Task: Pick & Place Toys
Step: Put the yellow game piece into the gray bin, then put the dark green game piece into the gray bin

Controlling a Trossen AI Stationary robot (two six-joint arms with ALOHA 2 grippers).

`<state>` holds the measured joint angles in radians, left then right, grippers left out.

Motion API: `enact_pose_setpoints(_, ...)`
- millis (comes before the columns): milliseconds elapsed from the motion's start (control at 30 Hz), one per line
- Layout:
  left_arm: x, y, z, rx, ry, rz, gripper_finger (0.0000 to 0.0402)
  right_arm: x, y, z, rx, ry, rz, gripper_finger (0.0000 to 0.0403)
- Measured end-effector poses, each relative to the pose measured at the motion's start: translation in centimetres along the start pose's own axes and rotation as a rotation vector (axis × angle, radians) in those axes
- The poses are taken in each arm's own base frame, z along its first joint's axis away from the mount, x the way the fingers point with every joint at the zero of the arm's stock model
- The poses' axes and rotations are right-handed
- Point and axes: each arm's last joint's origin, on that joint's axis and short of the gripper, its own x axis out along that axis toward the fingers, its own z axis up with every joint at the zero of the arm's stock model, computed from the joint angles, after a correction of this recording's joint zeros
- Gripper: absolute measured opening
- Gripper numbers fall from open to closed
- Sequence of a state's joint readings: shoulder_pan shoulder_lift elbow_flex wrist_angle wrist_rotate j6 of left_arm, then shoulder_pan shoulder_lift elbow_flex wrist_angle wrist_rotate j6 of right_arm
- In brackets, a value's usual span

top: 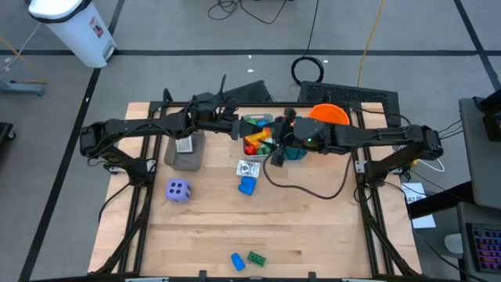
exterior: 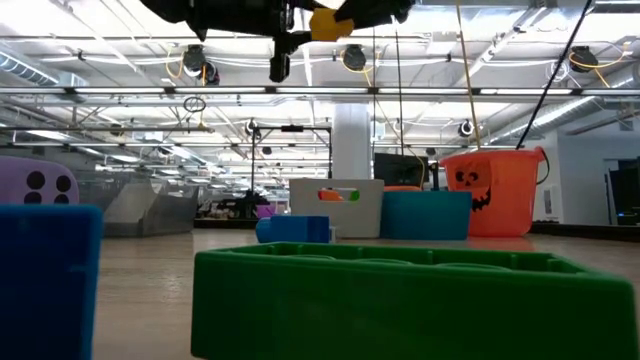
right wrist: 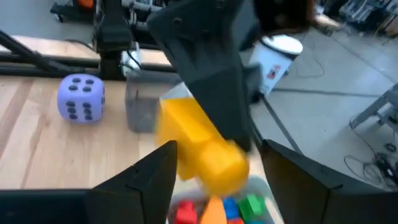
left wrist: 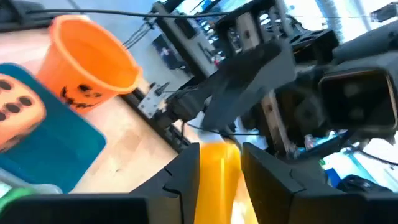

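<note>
Taking the teal bin [top: 293,149] as landmark: the bucket [top: 329,114] stands just behind it to the right, and a bin full of bricks [top: 257,133] sits against its left side, with the grey bin [top: 186,150] farther left. A packet [top: 248,168] and a brick [top: 247,186] lie in front of it to the left, and the die [top: 178,190] lies beyond those, in front of the grey bin. Two more bricks [top: 247,259] lie side by side well in front of it, near the table's [top: 313,227] front edge.

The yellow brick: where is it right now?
The yellow brick is off the table, clamped in the left gripper above the bin full of bricks at the table's back centre, right next to the right gripper.
</note>
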<state>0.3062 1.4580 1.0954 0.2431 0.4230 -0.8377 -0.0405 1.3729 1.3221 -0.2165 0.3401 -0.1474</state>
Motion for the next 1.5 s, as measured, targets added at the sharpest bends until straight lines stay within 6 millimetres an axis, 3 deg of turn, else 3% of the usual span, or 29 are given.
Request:
enact_pose_setpoints(267,-0.8,0.9,1.4,0.015,-0.009,-0.024,0.0054,-2.0,-2.1,0.2,-0.007,0.015,-0.053,0.0236)
enact_pose_setpoints(500,-1.9,2.4,2.6,0.048,-0.028,0.031,0.0004,-1.7,-3.3,-0.6,0.001,0.082,-0.079,0.0231)
enact_pose_setpoints(767,-2.9,4.0,3.6,0.023,-0.043,0.101,0.0046,-0.7,-4.6,-1.2,0.034,0.101,-0.066,0.023)
enact_pose_setpoints(1000,-3.2,3.9,3.9,0.035,0.005,0.016,0.007,-0.9,-4.5,-1.1,0.036,0.094,-0.04,0.0228)
enact_pose_setpoints(1233,-3.9,0.9,3.4,0.168,0.048,-0.122,0.007,-1.2,-2.7,-0.7,0.065,0.065,0.137,0.0227)
enact_pose_setpoints(1500,-5.4,-5.4,0.2,0.372,0.071,-0.182,0.0065,-2.3,0.9,-0.1,0.053,0.043,0.254,0.0227)
